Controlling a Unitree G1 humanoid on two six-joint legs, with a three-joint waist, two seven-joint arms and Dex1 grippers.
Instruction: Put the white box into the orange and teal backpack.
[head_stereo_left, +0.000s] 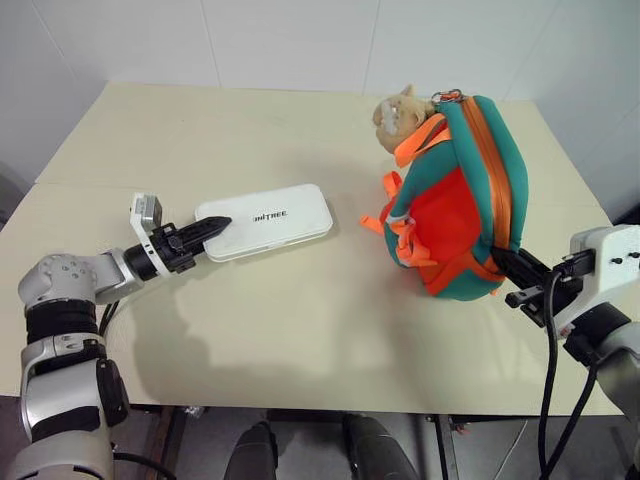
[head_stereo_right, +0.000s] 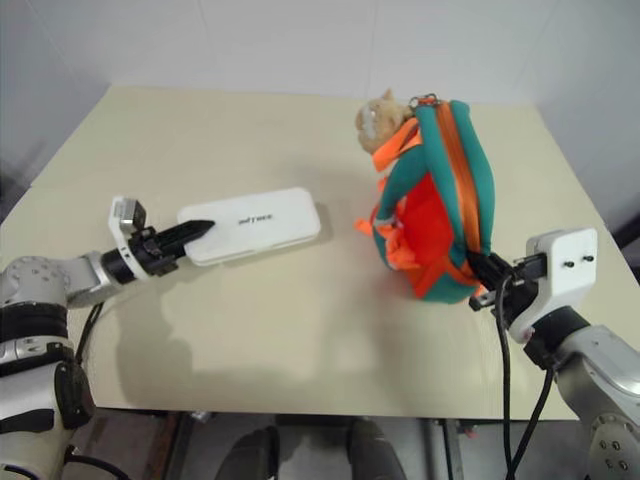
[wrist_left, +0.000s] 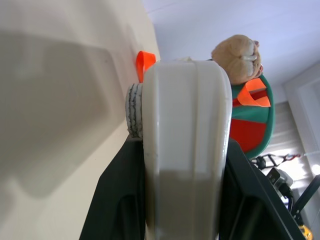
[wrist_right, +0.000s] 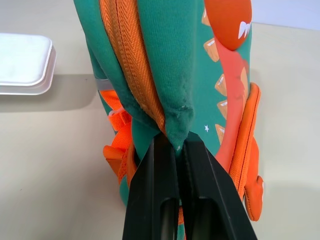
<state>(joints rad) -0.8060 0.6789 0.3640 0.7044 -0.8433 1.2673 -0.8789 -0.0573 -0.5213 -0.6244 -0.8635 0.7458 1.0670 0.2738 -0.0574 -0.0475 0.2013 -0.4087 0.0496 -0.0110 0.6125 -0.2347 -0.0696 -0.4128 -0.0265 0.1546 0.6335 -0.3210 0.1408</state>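
Note:
The white box (head_stereo_left: 275, 220) is held level just above the left middle of the table, with dark lettering on top. My left gripper (head_stereo_left: 210, 228) is shut on the box's near left end; in the left wrist view the box (wrist_left: 182, 125) fills the gap between the black fingers. The orange and teal backpack (head_stereo_left: 460, 200) stands on edge at the right, its orange zipper line running along the top and a beige plush head (head_stereo_left: 400, 115) at its far end. My right gripper (head_stereo_left: 505, 262) is shut on the backpack's near lower edge, pinching teal fabric (wrist_right: 172, 127) beside the zipper.
The beige table (head_stereo_left: 250, 130) has open surface between the box and the backpack and behind the box. A white wall runs along the back and right side. The table's front edge is close to both arms.

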